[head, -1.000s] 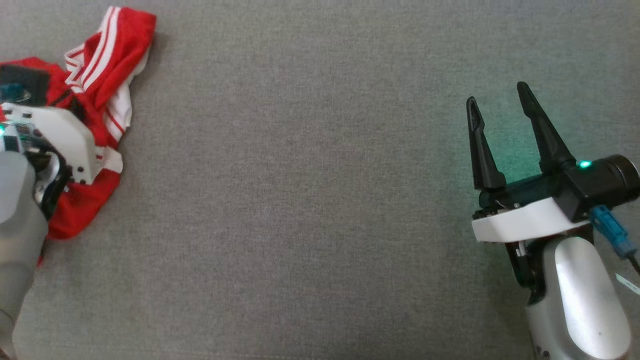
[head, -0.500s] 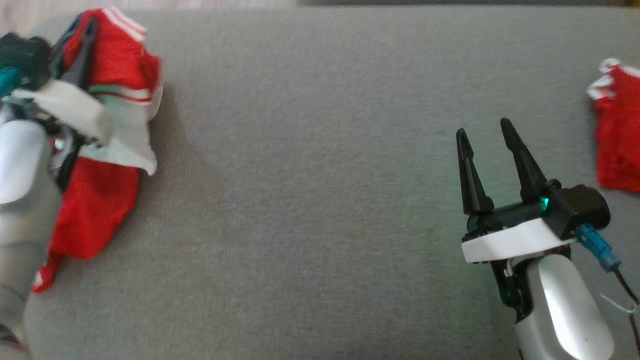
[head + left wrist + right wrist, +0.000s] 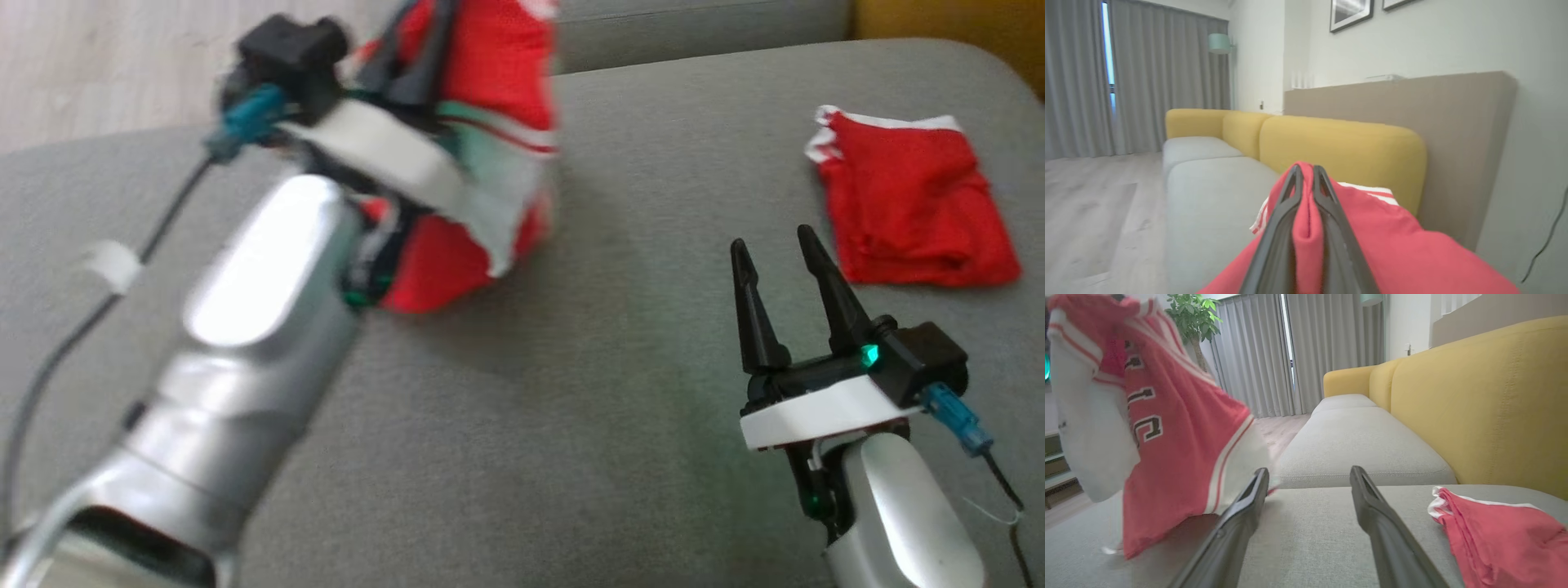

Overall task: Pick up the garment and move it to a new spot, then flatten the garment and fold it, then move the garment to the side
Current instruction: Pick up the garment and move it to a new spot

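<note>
Since the earlier frame the left gripper has swung the red jersey from the left edge to the upper middle, though the camera tilted too. Its jaws pinch a fold, so the cloth hangs over the grey sofa cushion, ready for carrying. At lower right the right gripper waits spread wide and empty, near a folded red garment.

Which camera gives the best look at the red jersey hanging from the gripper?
The right wrist view: the red jersey hangs open, lettering and white trim visible. The head view shows it blurred, partly behind the arm. The left wrist view shows a fold pinched in the left gripper.
</note>
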You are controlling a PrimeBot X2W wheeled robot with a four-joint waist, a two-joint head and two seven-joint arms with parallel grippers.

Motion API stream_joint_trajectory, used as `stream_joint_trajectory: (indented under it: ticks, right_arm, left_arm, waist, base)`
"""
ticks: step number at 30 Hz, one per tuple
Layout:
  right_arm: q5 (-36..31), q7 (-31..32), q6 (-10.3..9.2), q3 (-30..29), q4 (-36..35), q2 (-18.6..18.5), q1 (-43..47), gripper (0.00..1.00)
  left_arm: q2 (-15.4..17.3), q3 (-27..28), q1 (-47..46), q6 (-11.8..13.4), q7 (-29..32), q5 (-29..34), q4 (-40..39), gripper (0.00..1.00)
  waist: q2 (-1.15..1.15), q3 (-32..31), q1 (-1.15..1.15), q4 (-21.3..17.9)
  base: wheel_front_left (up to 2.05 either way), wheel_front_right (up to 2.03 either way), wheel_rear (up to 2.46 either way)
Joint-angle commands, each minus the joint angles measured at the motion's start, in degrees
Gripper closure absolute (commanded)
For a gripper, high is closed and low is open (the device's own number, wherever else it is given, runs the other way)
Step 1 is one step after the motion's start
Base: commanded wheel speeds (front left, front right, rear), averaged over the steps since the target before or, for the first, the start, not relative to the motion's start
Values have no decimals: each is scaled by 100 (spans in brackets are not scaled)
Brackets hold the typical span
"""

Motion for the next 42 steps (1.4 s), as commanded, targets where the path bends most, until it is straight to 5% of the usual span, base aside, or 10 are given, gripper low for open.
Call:
stream_joint_trajectory:
  ticks: [1,8,16,17,18,19,23,30,36,42]
  right_arm:
    - [58,-86,-5,162,-141,-7,-235,0]
    - [141,-111,-5,164,-124,-7,-295,0]
    - [167,-116,-5,135,-257,-7,-364,0]
    - [161,-116,-5,120,-275,-7,-377,0]
    - [161,-116,-5,120,-275,-7,-377,0]
    - [158,-116,-5,102,-291,-7,-390,0]
    - [115,-116,-5,62,-300,-7,-412,0]
    - [-103,-117,-5,-18,-163,-7,-275,0]
    - [-208,-117,-5,-35,7,-7,-65,0]
    - [-154,-117,-5,-6,204,-7,228,0]
  left_arm:
    - [-33,202,-250,114,39,-90,-392,100]
    - [-488,229,-2,641,114,-342,-1192,100]
    - [212,269,764,592,-26,-331,-317,100]
    - [350,251,817,563,-49,-274,-120,48]
    - [350,251,817,563,-49,-274,-120,48]
    - [471,254,856,541,-105,-228,76,0]
    - [981,230,887,628,-544,178,778,0]
    - [1295,588,1233,643,-946,268,1036,0]
    - [1282,1189,2171,777,-967,656,-97,0]
    - [801,1821,3693,960,-969,1257,-1446,0]
  waist:
    - [0,-43,1,-164]
    - [0,134,1,-346]
    - [0,527,1,-357]
    - [0,577,1,-347]
    - [0,577,1,-347]
    - [0,620,1,-332]
    - [0,719,1,-250]
    - [0,544,1,71]
    - [0,234,1,353]
    - [0,-108,1,514]
  base:
    - [0,0,0]
    - [0,0,0]
    - [0,0,0]
    - [0,0,0]
    - [0,0,0]
    - [0,0,0]
    - [0,0,0]
    - [0,0,0]
    - [0,0,0]
    - [0,0,0]
